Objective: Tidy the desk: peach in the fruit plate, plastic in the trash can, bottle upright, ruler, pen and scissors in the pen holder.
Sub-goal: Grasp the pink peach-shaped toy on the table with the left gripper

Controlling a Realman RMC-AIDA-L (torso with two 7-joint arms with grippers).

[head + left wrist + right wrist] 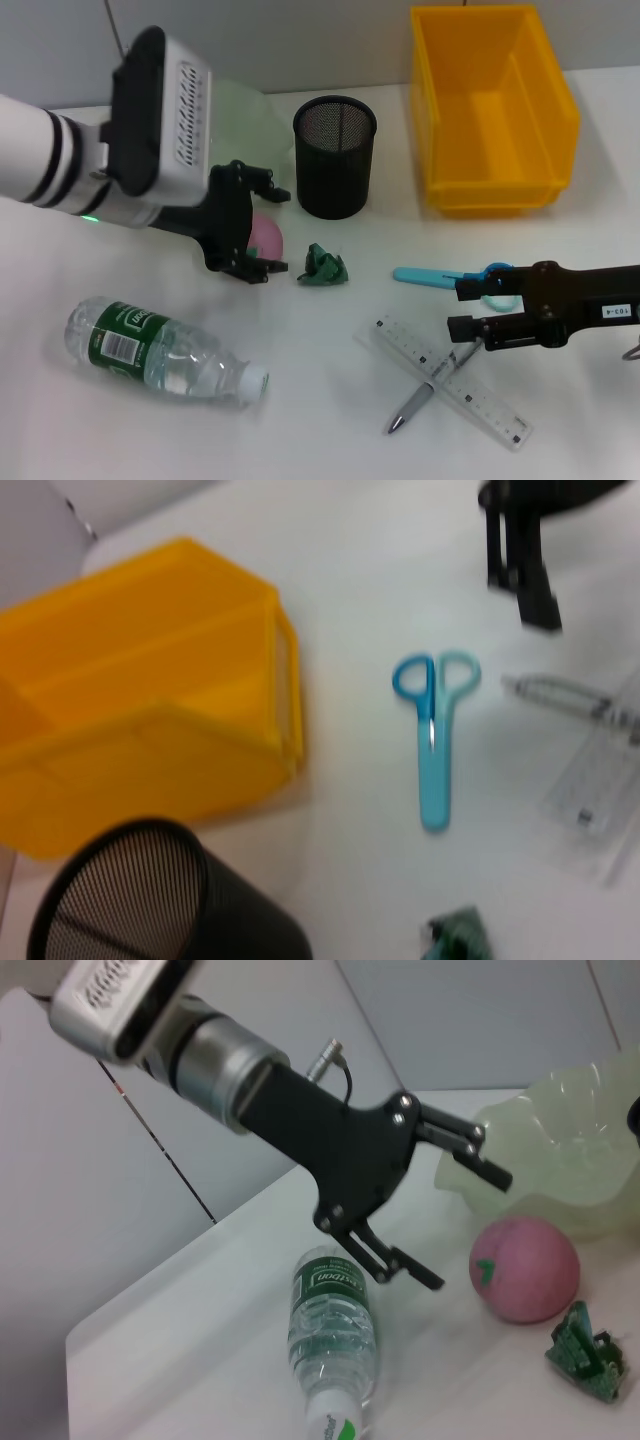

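Nothing tidied yet: both claws poised, every item loose on the bench.

We see the yellow trash can at one o'clock, empty as far as we can see, and the mesh pen holder at twelve, nothing showing inside it. The bottle lies flat at eight; the ruler, scissors and pen lie at four. The peach sits outside the fruit plate, the plastic scrap beside it. Our left claw hangs open around the peach; our right claw hovers open over the pen.
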